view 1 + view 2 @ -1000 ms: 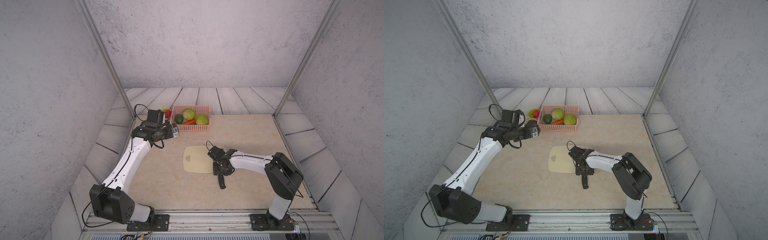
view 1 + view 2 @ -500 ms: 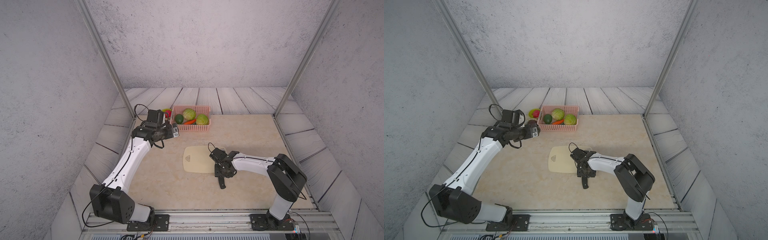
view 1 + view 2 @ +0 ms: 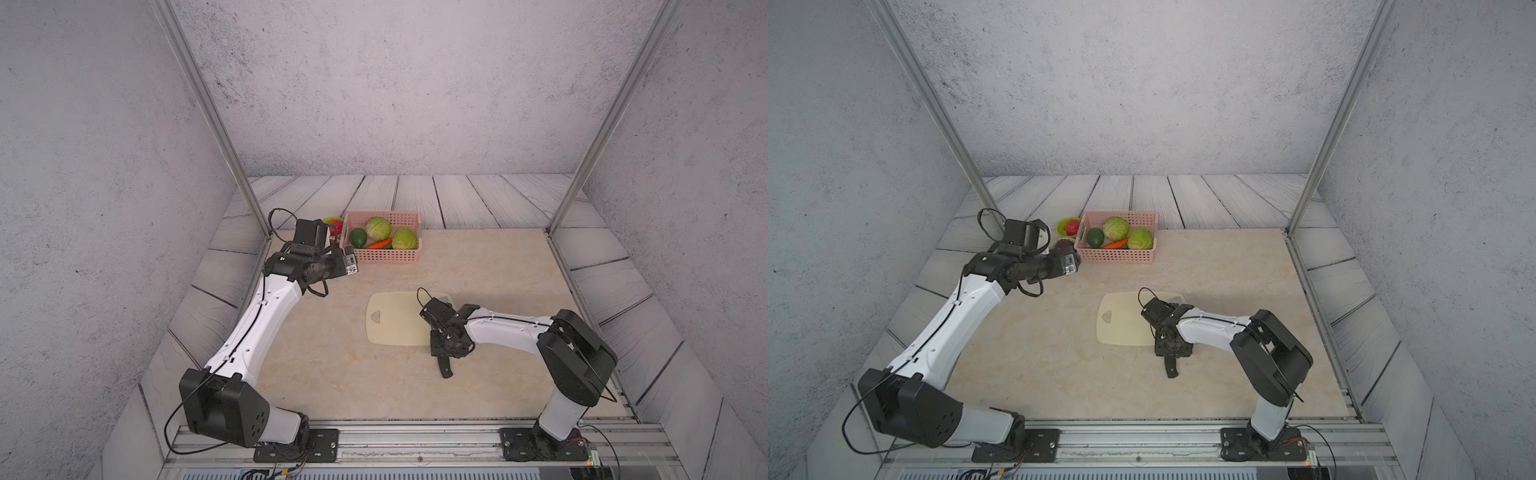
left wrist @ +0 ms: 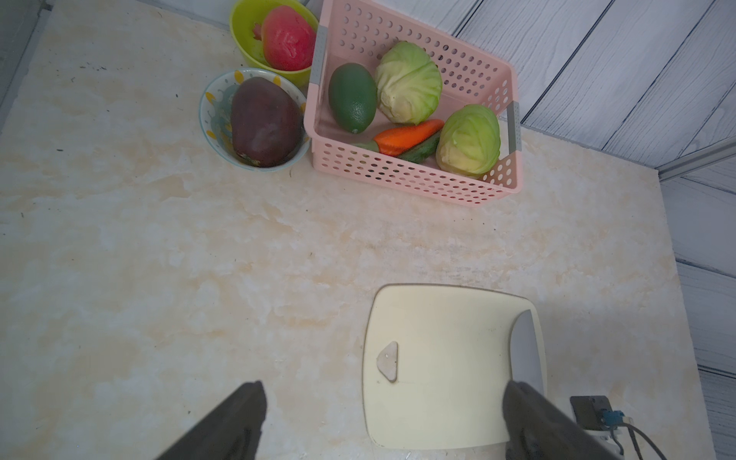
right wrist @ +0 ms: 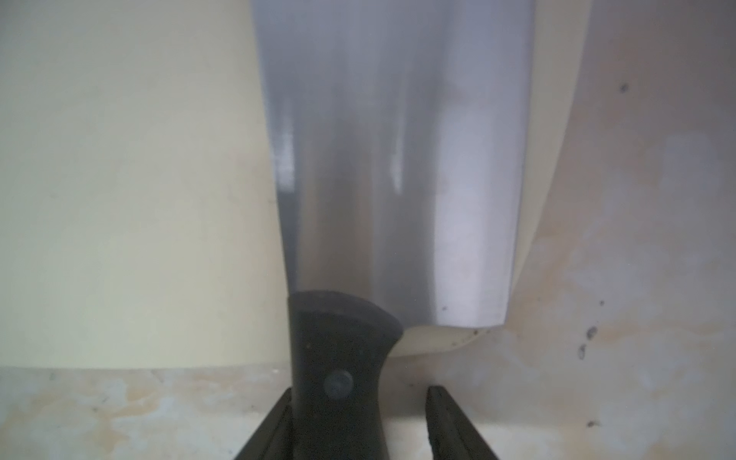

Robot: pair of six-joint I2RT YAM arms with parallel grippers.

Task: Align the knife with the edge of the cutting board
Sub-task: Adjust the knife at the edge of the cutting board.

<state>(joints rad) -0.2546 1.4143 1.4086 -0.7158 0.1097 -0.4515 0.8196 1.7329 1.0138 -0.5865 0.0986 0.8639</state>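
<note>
In both top views the knife [image 3: 444, 369] lay with its blade on the board [image 3: 392, 322], at the end far from the triangular hole. Its black handle stuck off the near edge onto the desk [image 3: 332, 374]. The right tool [image 3: 1173, 350] sat low over the handle. The left tool [image 3: 1073, 264] hung well apart, beside a pink basket [image 3: 386, 255].

In the left wrist view the left tool [image 4: 386, 394] stood wide and held nothing. Beneath it were the board [image 4: 438, 350] and the grey blade [image 4: 525, 350] along the board's end.

In the right wrist view the right tool [image 5: 358, 410] straddled the handle [image 5: 338, 378], loosely and not clamped. One of its fingers [image 5: 271, 434] touched the handle's side and the other stood apart. The blade lay flat, nearly parallel to the board's edge, with a thin cream strip showing beside it.
</note>
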